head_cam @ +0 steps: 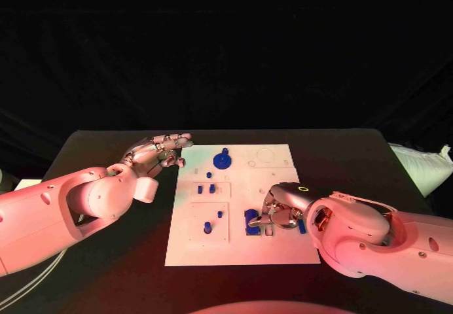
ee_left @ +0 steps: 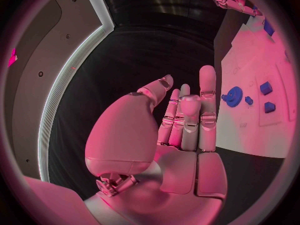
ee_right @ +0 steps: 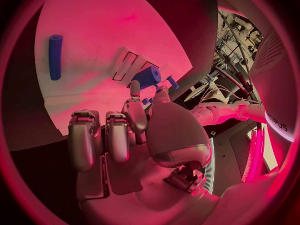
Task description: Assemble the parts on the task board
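Observation:
The white task board (head_cam: 273,248) lies in the middle of the table. My right hand (head_cam: 279,210) is low over its near right part, and thumb and finger tips pinch an upright blue part (head_cam: 252,221), a short blue cylinder (ee_right: 149,77) in the right wrist view. A blue rod (ee_right: 55,57) lies flat on the board beyond it. My left hand (head_cam: 158,152) hovers at the board's far left corner, fingers straight, holding nothing. A blue gear (head_cam: 222,159) sits at the board's far middle. Small blue pegs (head_cam: 206,189) stand in the left plates.
The left wrist view shows my left hand (ee_left: 187,120) beside the board, with the gear (ee_left: 234,96) and two blue blocks (ee_left: 267,97) on it. Black table (head_cam: 104,147) surrounds the board. A white cloth (head_cam: 425,167) lies at the table's right edge.

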